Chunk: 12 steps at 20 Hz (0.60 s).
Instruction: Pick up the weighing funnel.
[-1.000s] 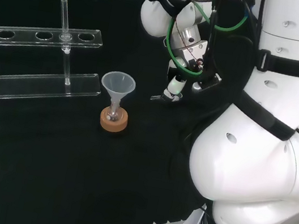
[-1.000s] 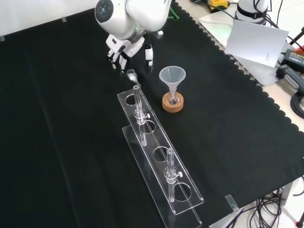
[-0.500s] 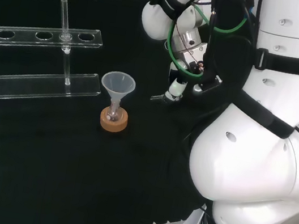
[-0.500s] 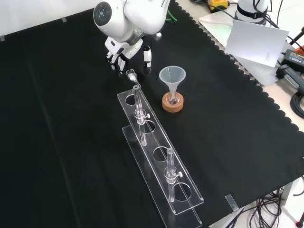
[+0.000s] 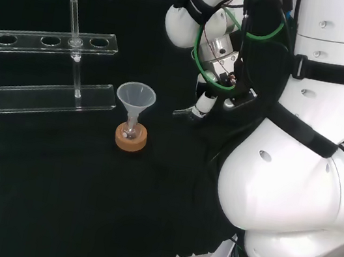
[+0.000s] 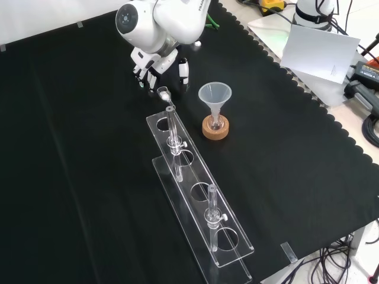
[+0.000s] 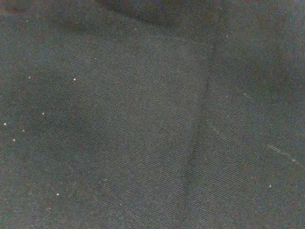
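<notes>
Clear and small, the weighing funnel [image 6: 163, 92] is lying on the black worktop [image 6: 77, 148], just beyond the far end of the rack [image 6: 202, 204] in the front view. So the pick-up is not yet done, I am judging. The hand [image 6: 157, 64] is hovering just past that same rack end, over the weighing funnel, with fingers spread and gripping nothing; closing and lifting are left.
</notes>
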Motion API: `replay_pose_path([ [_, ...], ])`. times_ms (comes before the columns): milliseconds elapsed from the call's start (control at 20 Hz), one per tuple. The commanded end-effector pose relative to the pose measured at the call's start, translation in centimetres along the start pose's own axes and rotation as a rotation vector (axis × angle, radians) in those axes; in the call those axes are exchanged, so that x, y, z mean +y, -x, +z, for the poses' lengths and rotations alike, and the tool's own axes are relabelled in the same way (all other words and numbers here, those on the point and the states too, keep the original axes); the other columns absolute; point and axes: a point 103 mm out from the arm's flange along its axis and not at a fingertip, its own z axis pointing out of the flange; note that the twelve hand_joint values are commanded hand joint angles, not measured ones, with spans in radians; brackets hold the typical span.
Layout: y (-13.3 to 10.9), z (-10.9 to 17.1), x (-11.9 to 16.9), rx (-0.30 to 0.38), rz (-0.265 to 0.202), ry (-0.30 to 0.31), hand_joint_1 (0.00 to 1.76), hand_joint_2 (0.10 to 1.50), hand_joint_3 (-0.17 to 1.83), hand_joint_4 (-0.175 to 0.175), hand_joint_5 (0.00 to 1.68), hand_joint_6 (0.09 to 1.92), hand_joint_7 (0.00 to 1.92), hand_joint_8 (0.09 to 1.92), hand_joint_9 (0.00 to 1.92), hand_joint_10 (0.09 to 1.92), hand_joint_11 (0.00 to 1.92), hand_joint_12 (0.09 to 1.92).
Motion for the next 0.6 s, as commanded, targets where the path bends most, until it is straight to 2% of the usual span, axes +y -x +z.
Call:
replay_pose_path([
  [50,-0.53,0.3,0.16,0.004,-0.007,-0.01,0.63,0.79,0.02,0.035,0.64,0.09,0.77,0.4,0.34,0.59,0.0,1.31],
  [600,-0.3,0.28,0.87,0.011,-0.011,0.0,0.66,0.79,0.02,0.041,0.63,0.09,0.74,0.38,0.33,0.58,0.0,1.31],
])
